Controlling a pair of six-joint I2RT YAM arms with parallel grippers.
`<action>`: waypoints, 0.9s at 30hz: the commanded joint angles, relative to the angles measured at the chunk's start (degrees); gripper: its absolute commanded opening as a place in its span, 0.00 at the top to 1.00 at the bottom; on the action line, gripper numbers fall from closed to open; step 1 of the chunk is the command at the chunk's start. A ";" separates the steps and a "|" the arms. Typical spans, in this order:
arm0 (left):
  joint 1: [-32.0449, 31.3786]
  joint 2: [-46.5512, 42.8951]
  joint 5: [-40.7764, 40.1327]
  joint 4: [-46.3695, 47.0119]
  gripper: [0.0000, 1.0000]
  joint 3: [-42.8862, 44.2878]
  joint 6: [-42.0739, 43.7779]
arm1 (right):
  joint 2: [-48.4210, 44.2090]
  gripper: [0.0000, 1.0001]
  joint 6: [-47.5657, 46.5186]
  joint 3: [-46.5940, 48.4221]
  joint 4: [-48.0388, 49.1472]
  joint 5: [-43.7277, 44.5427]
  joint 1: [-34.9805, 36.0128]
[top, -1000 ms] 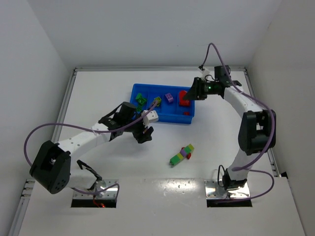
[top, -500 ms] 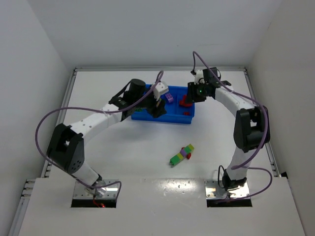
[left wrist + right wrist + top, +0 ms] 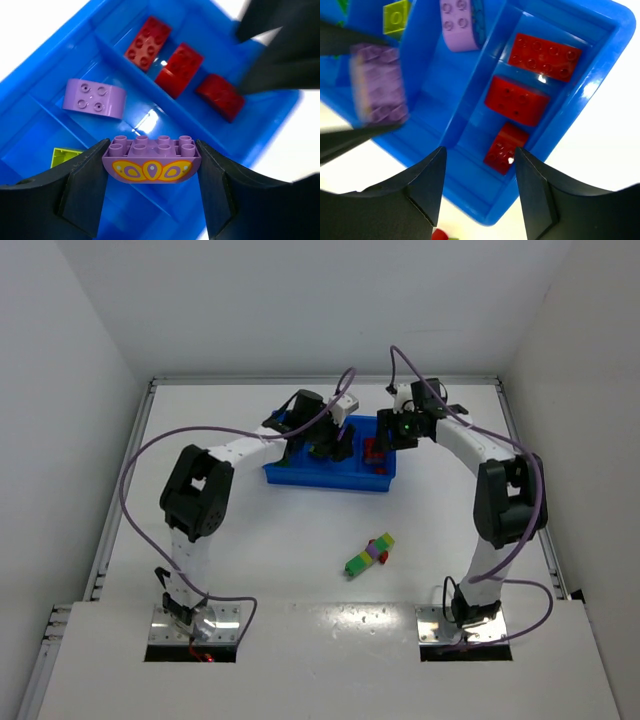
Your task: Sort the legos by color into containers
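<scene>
My left gripper (image 3: 151, 167) is shut on a purple lego (image 3: 151, 159) with a yellow and orange pattern, held above the blue tray (image 3: 45, 60). Below it, another purple lego (image 3: 94, 98) lies in one compartment. Three red legos (image 3: 179, 69) lie in the end compartment, and a yellow-green lego (image 3: 67, 156) in another. My right gripper (image 3: 480, 185) is open and empty above the red compartment (image 3: 516, 100). In the top view both grippers, left (image 3: 335, 443) and right (image 3: 388, 432), hover over the tray (image 3: 325, 478). A multicolour lego stack (image 3: 370, 554) lies on the table.
The right gripper's dark fingers (image 3: 280, 45) are close to the left gripper, at the tray's red end. The held purple lego also shows blurred in the right wrist view (image 3: 379, 90). A white table and walls surround the tray.
My left gripper has swung from the table in front of the tray up and right, over the tray. My right gripper shifted a little left, then stayed over the red compartment.
</scene>
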 commanded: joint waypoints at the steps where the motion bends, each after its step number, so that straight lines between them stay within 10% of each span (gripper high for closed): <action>1: 0.72 1.89 -0.62 2.16 0.67 4.65 -2.05 | -6.70 0.42 0.26 1.78 -0.54 -3.39 -0.33; 12: -0.33 1.65 -1.16 0.49 0.27 6.95 -3.11 | -14.18 0.38 -7.72 -0.31 -5.80 -6.03 -0.86; 14: -0.85 -0.12 0.34 0.49 0.00 5.56 -3.98 | -15.24 0.38 -8.44 -1.46 -7.22 -7.43 -1.56; 27: -1.38 -24.43 17.73 1.29 0.00 -15.95 -5.65 | -27.37 0.38 -13.35 -9.90 -9.59 -5.86 -6.22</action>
